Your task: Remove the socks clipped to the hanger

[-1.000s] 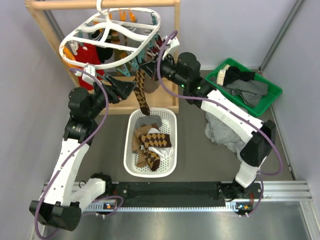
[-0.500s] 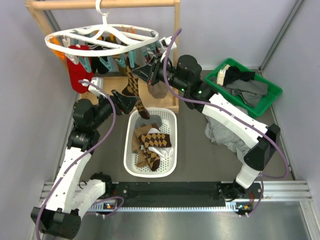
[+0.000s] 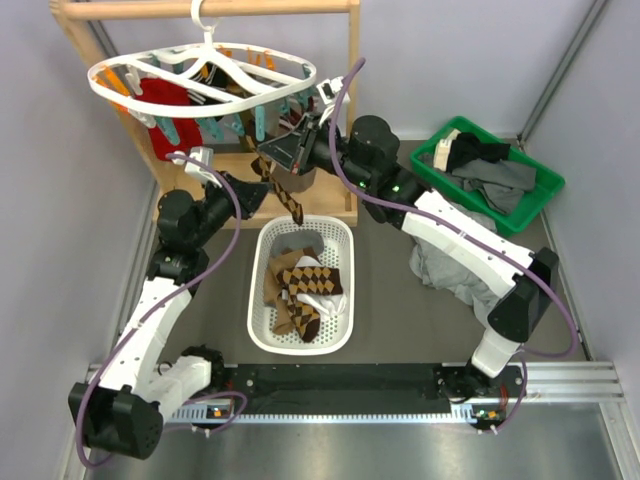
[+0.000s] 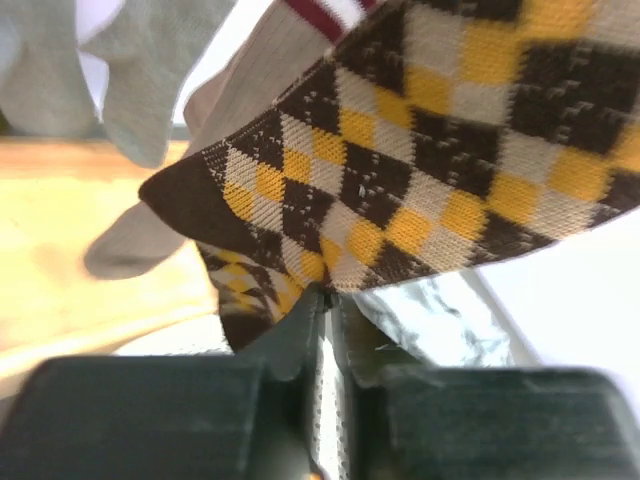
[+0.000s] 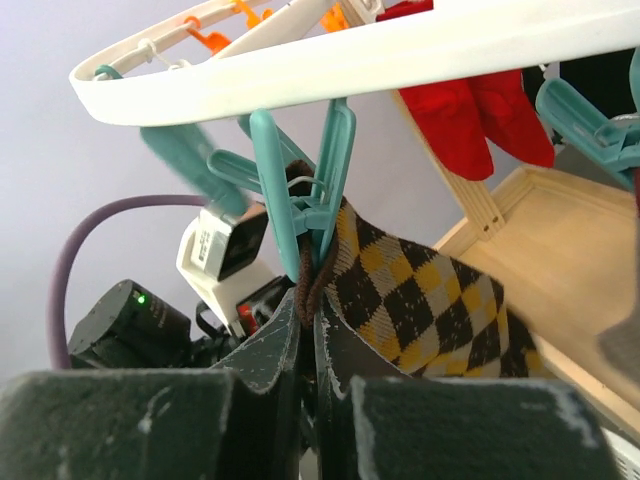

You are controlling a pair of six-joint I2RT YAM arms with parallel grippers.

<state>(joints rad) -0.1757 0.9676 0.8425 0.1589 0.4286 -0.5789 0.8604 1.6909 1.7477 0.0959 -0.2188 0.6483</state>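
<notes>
The white hanger (image 3: pixel 200 75) hangs from the wooden rail, with red socks (image 3: pixel 165 100) and other socks clipped under it. A brown-yellow argyle sock (image 3: pixel 285 190) hangs from a teal clip (image 5: pixel 310 190). My right gripper (image 5: pixel 310 315) is shut on that sock's brown cuff, directly under the clip. My left gripper (image 4: pixel 330 292) is shut on the lower edge of the argyle sock (image 4: pixel 430 150). Both grippers sit under the hanger's right end, the right gripper (image 3: pixel 265 150) above the left gripper (image 3: pixel 268 193). A grey sock (image 4: pixel 120 90) hangs behind.
A white basket (image 3: pixel 257 300) below the sock holds argyle and tan socks. A green bin (image 3: pixel 545 190) with dark garments stands at the back right, a grey cloth heap (image 3: pixel 445 265) in front of it. The wooden stand's post (image 3: pixel 352 100) rises beside my right arm.
My left gripper has moved in to the argyle sock and shut on it. The hanger swung and levelled out. My right gripper has kept its hold at the clip.
</notes>
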